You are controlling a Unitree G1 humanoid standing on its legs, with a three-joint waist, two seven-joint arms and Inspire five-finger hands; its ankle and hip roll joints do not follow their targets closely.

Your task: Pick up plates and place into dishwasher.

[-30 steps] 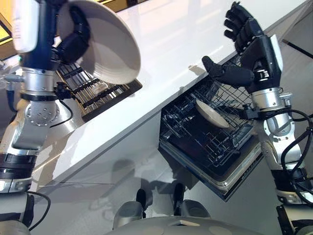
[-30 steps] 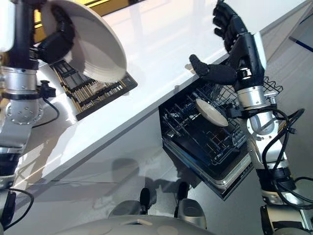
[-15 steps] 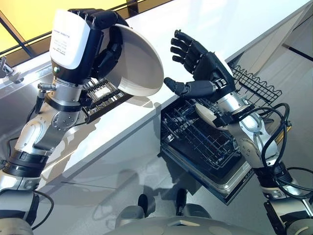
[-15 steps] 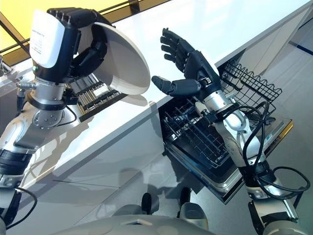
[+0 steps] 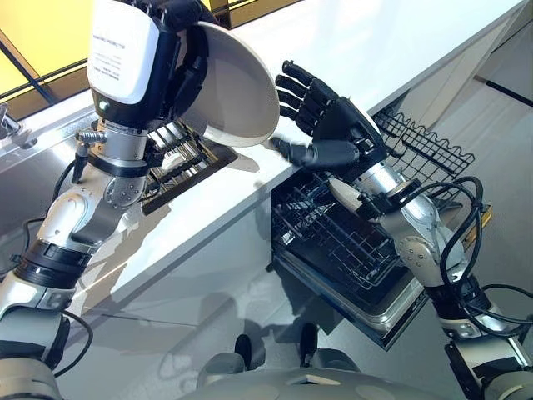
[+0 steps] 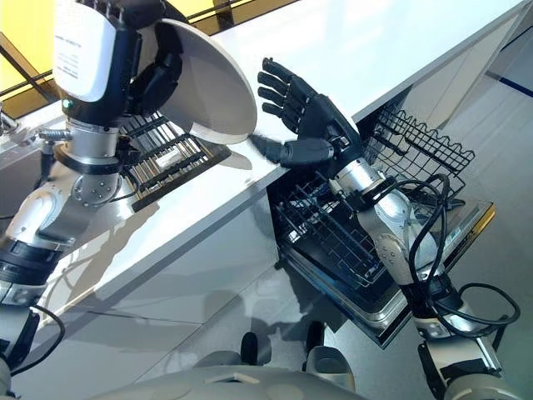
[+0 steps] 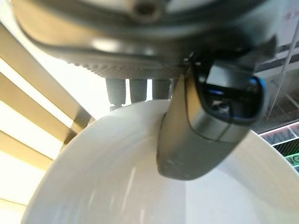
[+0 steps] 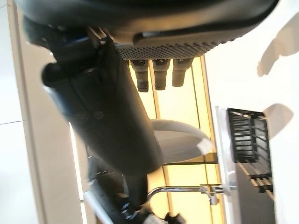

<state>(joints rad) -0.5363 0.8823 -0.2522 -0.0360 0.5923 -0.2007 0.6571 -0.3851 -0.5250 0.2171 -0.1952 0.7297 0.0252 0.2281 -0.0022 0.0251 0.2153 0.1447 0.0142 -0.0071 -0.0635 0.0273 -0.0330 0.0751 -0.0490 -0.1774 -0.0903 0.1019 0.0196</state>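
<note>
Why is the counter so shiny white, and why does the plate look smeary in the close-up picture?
In the left eye view, bright light glares off the white counter, washing out its surface, and the plate held in the left hand casts a dark shadow below it. In the left wrist view, the plate sits very close to the camera, so it looks soft and streaky.

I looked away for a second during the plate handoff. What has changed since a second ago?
The right hand swung in from above the dishwasher rack toward the plate, open, its thumb now close under the rim. The left hand brought the plate inward toward it, still gripping it. The other plate stays in the rack, and the dark tray stays on the counter.
</note>
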